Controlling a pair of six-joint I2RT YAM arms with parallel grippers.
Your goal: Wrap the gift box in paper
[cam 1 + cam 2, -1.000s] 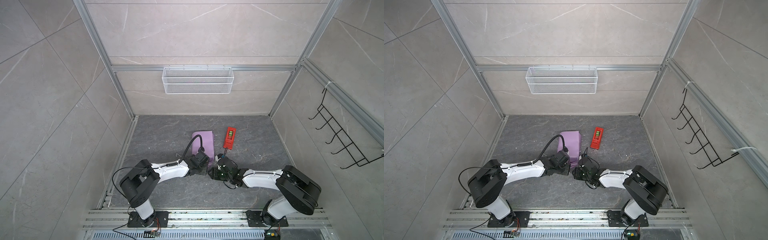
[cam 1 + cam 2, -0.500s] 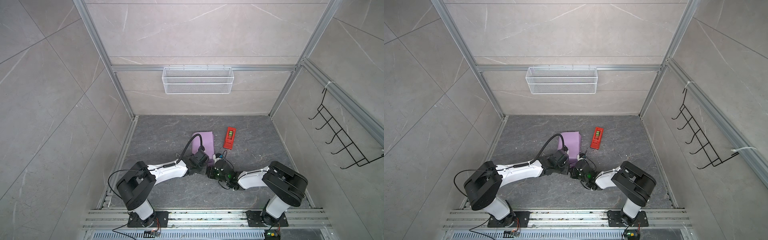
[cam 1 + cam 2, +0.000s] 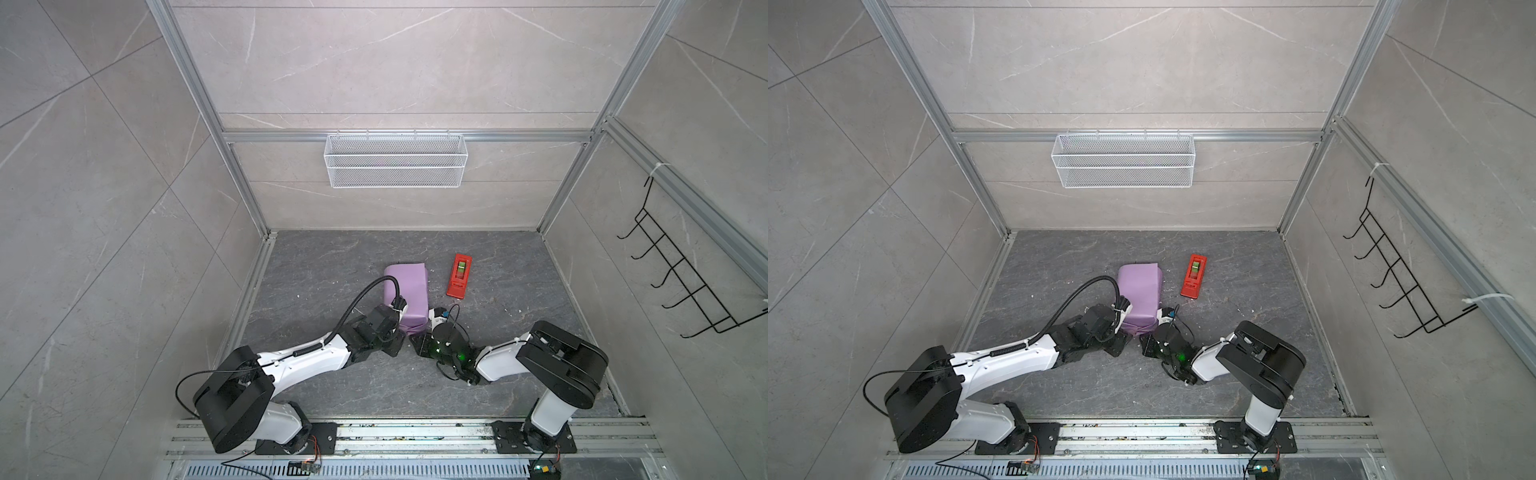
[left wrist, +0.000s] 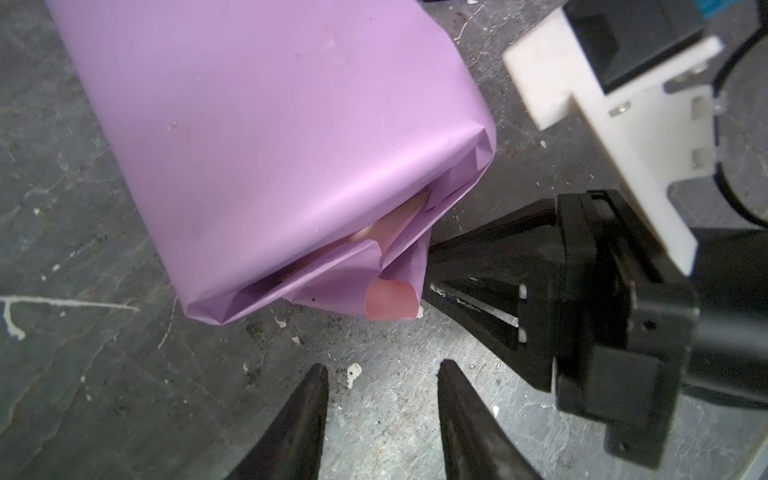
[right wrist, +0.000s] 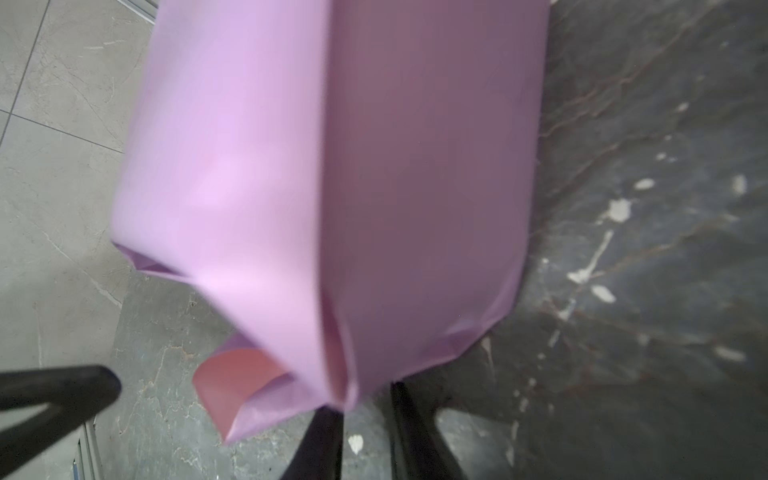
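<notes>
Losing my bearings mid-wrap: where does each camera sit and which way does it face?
Top views: high above the arm bases, looking down; left arm, right arm, lilac paper, red tape dispenser.
Left wrist: on left arm, facing the paper's loose end past the open left gripper; right gripper visible.
Right wrist: on right arm, facing that end past its own fingers.
Shared: both wrist views show the curled pink flap.

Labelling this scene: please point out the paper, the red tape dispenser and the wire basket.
paper (image 3: 405,291), in a top view, lilac upper face
red tape dispenser (image 3: 459,279), in a top view, mid-body
wire basket (image 3: 395,176), in a top view, front mesh wall
</notes>
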